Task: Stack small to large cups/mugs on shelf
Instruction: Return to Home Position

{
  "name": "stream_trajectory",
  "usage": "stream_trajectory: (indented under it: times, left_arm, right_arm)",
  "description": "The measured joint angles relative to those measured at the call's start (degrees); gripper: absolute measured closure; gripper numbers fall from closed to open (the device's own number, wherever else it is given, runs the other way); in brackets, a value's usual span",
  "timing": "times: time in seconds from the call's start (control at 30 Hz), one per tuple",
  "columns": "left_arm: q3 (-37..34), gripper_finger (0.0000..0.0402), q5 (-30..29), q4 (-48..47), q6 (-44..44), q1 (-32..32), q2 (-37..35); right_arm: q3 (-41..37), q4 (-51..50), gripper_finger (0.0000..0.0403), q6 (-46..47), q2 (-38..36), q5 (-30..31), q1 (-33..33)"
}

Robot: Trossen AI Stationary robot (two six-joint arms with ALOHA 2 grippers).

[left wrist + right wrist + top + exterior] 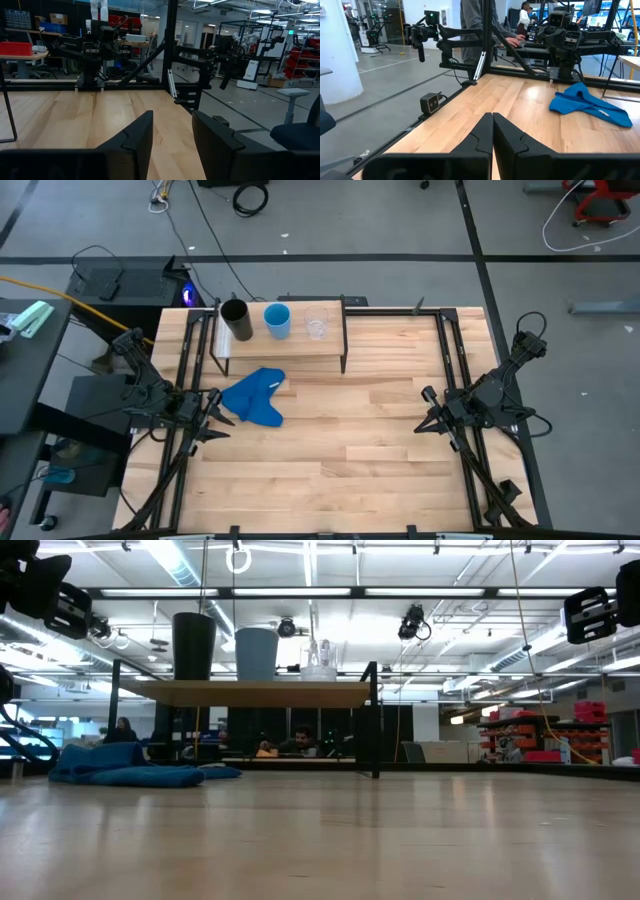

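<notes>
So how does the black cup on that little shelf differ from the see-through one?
The black cup is solid and dark, while the clear cup lets the light behind it show through. The black cup is the tallest on the shelf and the clear cup is the shortest. They stand at opposite ends of the row, with the blue cup between them. Both stand upright on the shelf.

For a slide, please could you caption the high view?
Black cup, blue cup, clear cup on shelf; left gripper, right gripper parked at table sides.
</notes>
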Motion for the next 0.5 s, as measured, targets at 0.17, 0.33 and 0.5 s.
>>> stream_trajectory:
  times: [0.17, 0.33, 0.5]
  left_arm:
    - [0.0, 0.0260, 0.0, 0.0, 0.0, 0.0, 0.0]
    - [0.0, 0.0263, 0.0, 0.0, 0.0, 0.0, 0.0]
    - [0.0, 0.0255, 0.0, 0.0, 0.0, 0.0, 0.0]
  right_arm:
    - [0.0, 0.0, 0.0391, 0.0, 0.0, 0.0, 0.0]
    - [0.0, 0.0, 0.0391, 0.0, 0.0, 0.0, 0.0]
    - [0.0, 0.0, 0.0391, 0.0, 0.0, 0.0, 0.0]
